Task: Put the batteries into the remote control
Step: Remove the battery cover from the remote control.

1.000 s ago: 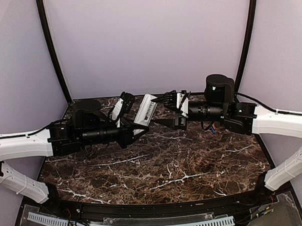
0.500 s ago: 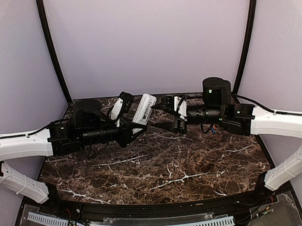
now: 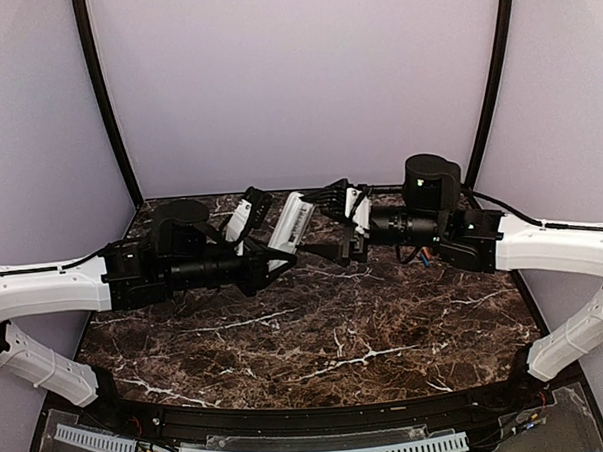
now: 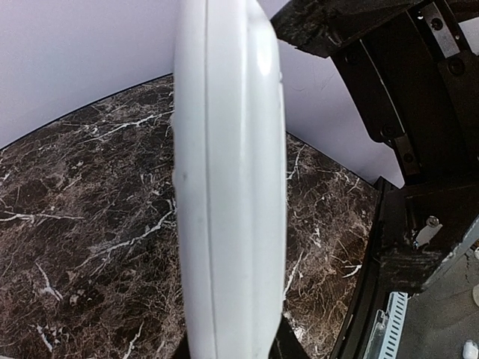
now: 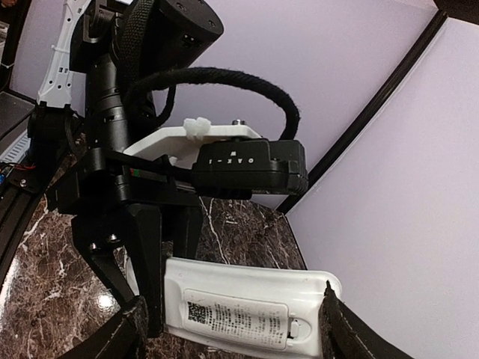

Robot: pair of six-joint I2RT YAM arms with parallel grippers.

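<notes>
My left gripper (image 3: 280,251) is shut on the lower end of the white remote control (image 3: 292,223) and holds it tilted up above the back of the table. In the left wrist view the remote (image 4: 228,187) stands edge-on between my fingers (image 4: 232,348). My right gripper (image 3: 328,225) is open just right of the remote. In the right wrist view its fingers (image 5: 127,333) flank the remote's back (image 5: 247,307), where the labelled battery cover is closed. Tiny orange-red and blue bits (image 3: 421,260), seemingly the batteries, peek out under the right arm.
The dark marble table (image 3: 336,335) spreads below both arms. Lilac walls close the back and sides, with black posts at the corners (image 3: 112,124). The left gripper's black body and camera (image 5: 239,161) fill the upper right wrist view.
My right gripper has moved a little left, closer to the remote. My left gripper has shifted slightly right and down with the remote still in it.
</notes>
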